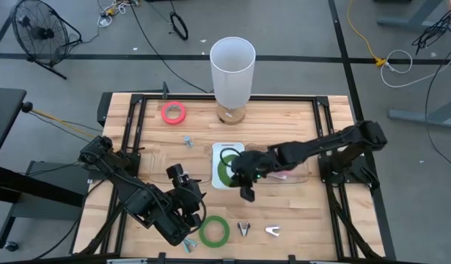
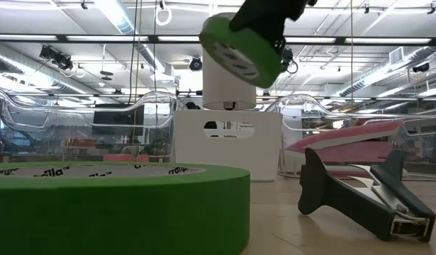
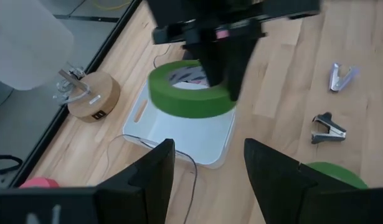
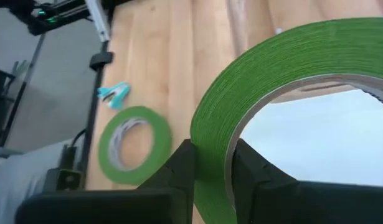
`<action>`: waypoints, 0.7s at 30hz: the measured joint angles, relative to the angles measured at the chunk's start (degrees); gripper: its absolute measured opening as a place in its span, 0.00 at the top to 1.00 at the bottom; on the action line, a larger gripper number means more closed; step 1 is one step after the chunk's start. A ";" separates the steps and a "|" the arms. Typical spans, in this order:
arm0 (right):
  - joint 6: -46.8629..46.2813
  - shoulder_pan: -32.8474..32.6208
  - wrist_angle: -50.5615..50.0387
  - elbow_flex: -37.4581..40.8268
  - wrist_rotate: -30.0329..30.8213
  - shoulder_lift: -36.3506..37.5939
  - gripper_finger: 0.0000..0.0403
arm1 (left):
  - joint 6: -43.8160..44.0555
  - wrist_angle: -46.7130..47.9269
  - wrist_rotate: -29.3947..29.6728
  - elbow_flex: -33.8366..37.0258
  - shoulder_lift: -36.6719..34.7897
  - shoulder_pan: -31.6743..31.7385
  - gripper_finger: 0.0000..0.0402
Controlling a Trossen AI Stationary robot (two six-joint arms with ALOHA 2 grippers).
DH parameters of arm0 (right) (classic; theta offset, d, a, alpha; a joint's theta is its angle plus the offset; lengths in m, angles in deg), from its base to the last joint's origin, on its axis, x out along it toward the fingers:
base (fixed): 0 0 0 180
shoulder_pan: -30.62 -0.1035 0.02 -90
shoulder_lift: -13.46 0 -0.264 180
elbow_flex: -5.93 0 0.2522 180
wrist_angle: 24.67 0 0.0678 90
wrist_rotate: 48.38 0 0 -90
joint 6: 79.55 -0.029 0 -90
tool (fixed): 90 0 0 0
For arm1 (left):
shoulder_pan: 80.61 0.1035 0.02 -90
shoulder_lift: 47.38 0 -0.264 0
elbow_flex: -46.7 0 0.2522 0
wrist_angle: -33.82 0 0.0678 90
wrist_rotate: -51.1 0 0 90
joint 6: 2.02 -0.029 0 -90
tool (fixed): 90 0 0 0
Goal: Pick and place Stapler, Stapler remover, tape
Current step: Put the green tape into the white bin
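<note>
My right gripper (image 1: 243,178) is shut on a green tape roll (image 1: 225,172), held above a white tray (image 1: 219,150) at mid table. The roll shows tilted and high up in the low view (image 2: 239,48). A second green roll (image 1: 214,230) lies flat near the table's front edge. A pinkish red roll (image 1: 174,112) lies flat at the far left. A pink stapler (image 2: 352,138) lies to the right of the tray. Two staple removers (image 1: 243,229) (image 1: 273,232) lie near the front edge. My left gripper (image 3: 207,168) is open and empty, near the tray's left side. My right gripper holds the green roll by its wall (image 4: 210,146), one finger (image 4: 253,171) inside the open centre and one (image 4: 179,171) outside. The fingers come slanting down from the table's right side. The roll is lifted clear above the tray and tilted.
A tall white cylinder (image 1: 232,66) on a round wooden base stands at the far edge behind the tray. Small blue staple removers lie at the left (image 1: 188,139) and at the front (image 1: 188,242). A dark frame (image 1: 133,132) runs along the table's sides.
</note>
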 joint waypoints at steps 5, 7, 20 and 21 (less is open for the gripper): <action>1.37 3.17 -0.28 -0.01 -0.04 -1.21 0.86 | -0.15 0.37 -0.40 0.00 0.00 0.00 0.51; 2.39 4.17 -0.01 -0.01 -0.04 -1.91 0.86 | -0.15 0.98 -0.53 0.00 0.00 -0.02 0.51; 4.68 11.07 0.33 -0.03 -4.00 -7.55 0.86 | -0.11 2.43 -0.70 0.24 0.00 -0.09 0.51; 4.72 11.38 0.26 -0.03 -4.05 -7.94 0.86 | -0.12 2.56 -0.70 0.24 0.00 -0.09 0.51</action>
